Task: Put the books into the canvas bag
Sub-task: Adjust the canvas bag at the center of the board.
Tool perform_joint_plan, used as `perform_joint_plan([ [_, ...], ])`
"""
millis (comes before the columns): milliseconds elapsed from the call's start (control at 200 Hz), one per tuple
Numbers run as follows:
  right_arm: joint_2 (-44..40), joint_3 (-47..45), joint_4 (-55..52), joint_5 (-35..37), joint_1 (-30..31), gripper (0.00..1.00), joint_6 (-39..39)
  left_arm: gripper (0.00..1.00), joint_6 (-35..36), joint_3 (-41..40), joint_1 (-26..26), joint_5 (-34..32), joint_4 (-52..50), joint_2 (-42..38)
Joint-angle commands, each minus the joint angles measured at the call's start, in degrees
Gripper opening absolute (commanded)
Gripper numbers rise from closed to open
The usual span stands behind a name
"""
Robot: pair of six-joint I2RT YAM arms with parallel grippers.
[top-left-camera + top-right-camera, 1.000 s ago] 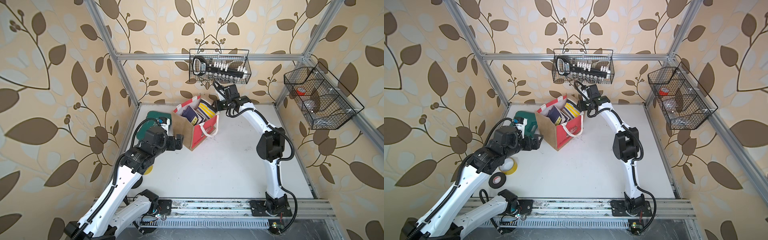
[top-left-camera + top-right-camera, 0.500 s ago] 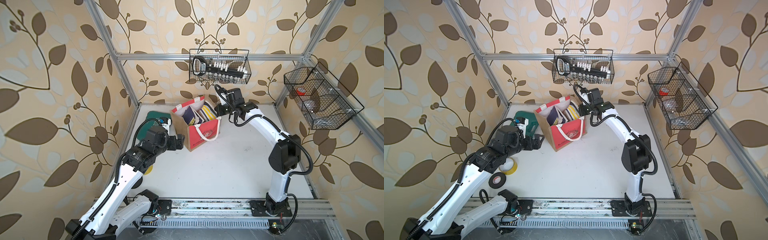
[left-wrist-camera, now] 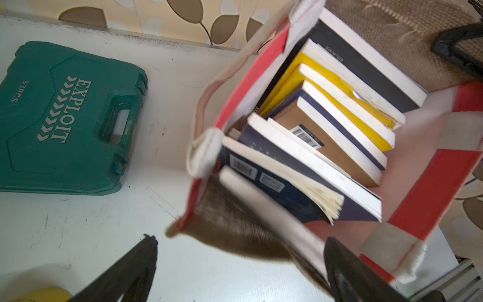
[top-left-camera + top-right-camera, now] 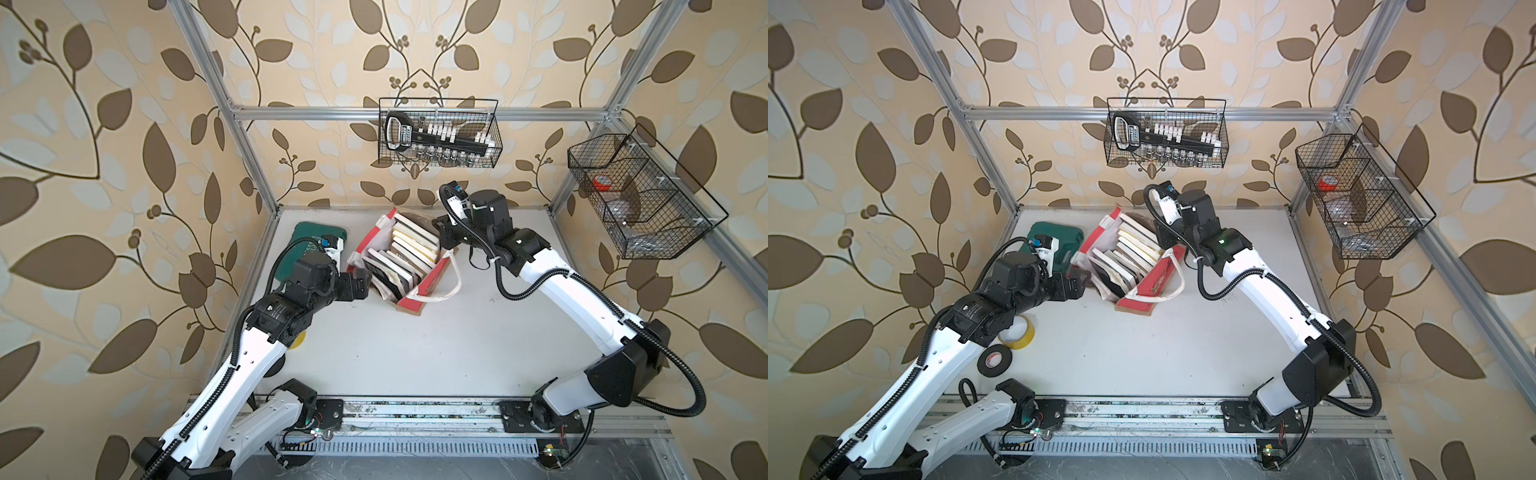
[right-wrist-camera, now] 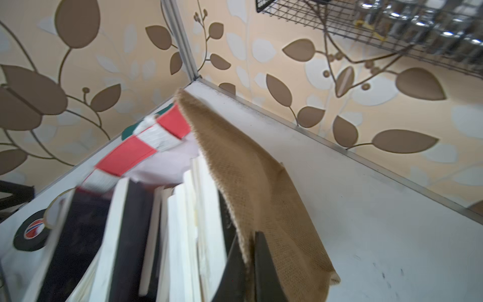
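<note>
Your canvas bag (image 4: 432,284), at the back of the table (image 4: 415,357) between both arms, has been tilted within the last second. The books (image 4: 409,249) remain inside and none lies loose. Your right gripper (image 5: 249,258) has just clamped onto the bag's jute side. The left gripper (image 4: 360,284) hangs wide open and empty beside the bag.

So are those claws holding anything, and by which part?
The right claw pinches the canvas bag by its tan side wall's top edge. The left claw is open, holding nothing.

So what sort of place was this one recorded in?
Probably a staged robot test cell, not a real room: leaf-print wallpaper panels fixed in an aluminium frame, two arms bolted to a rail at the white table's front edge, and wire baskets hung on the walls.
</note>
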Motion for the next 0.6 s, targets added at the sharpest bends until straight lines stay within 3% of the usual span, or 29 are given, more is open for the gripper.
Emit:
perform_joint_plan([
  [0,-10.05,-5.03,18.12,2.7,-0.48,0.0,2.15,0.99,-1.41,-0.65,0.63,0.1,1.61,-0.96],
  [195,-7.53,-4.15,10.39,7.97,-2.39,0.0,6.99,0.99,-1.56,-0.52,0.67,1.11,1.89,-0.11],
  [275,-6.51,-4.88,9.01,3.05,-7.52,0.0,12.4,0.99,-1.54,-0.62,0.69,1.04,1.82,-0.1],
  [370,-5.63,-6.45,6.22,4.57,-9.69,0.0,15.93,0.99,-1.66,-0.77,0.67,0.88,1.54,-0.35],
  [505,-8.13,-13.73,5.09,5.12,-9.03,0.0,22.32,0.99,-1.35,-0.87,0.72,0.15,0.89,-0.85],
  [595,-14.03,-21.94,12.16,4.1,-3.09,0.0,23.45,0.99,-1.2,-0.94,0.72,0.46,1.0,-0.61],
])
